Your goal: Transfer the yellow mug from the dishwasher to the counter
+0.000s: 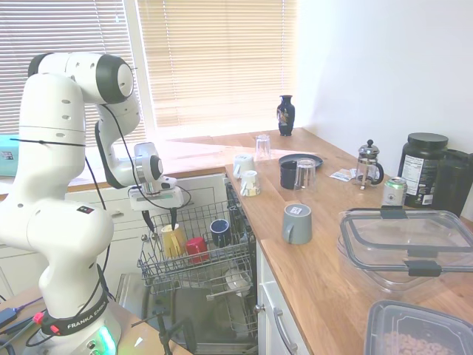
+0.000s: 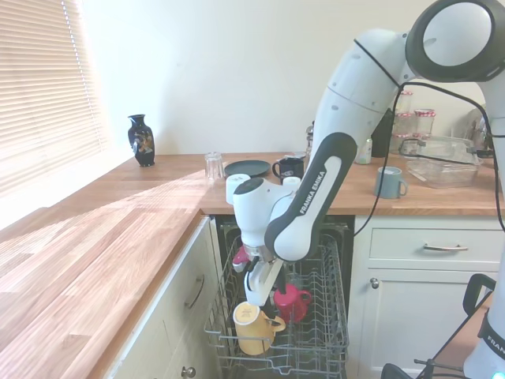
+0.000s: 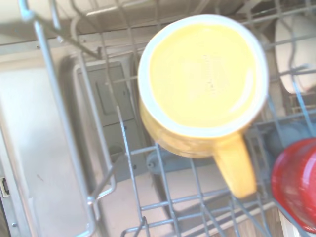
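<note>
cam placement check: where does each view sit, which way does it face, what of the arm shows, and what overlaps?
First exterior: beside the arm's base, facing along the counter to the window; whole arm at left.
Second exterior: from the opposite side, facing the dishwasher rack; arm enters from the right.
Wrist: straight down on the upturned yellow mug; no arm visible.
Shared: yellow mug, red mug and gripper in both exteriors.

The counter (image 1: 318, 259) carries a grey mug (image 1: 297, 222) at center, a vase (image 1: 286, 115) at 1 o'clock, a plate (image 1: 301, 160), and plastic tubs (image 1: 406, 248) at 3 o'clock.
</note>
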Action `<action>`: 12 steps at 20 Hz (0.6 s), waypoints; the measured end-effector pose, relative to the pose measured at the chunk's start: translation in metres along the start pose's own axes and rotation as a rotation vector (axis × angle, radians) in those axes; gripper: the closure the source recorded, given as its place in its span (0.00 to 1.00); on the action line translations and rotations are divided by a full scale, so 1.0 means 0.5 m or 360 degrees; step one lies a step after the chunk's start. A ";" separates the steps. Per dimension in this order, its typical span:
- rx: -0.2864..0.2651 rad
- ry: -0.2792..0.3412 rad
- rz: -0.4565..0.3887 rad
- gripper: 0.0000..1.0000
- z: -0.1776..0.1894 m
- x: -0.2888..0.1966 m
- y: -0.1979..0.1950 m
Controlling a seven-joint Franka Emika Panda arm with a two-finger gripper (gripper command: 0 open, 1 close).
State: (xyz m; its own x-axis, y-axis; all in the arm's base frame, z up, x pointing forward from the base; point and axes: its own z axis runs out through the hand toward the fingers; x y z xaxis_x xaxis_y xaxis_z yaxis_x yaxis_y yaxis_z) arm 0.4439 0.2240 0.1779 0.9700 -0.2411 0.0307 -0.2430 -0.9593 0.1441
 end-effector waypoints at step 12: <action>-0.0063 0.0032 -0.0171 0.00 0.089 0.002 0.015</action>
State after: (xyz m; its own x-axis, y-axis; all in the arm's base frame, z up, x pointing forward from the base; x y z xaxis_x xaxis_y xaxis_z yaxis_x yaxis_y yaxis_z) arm 0.4429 0.2099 0.1348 0.9904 -0.1341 0.0328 -0.1379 -0.9727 0.1868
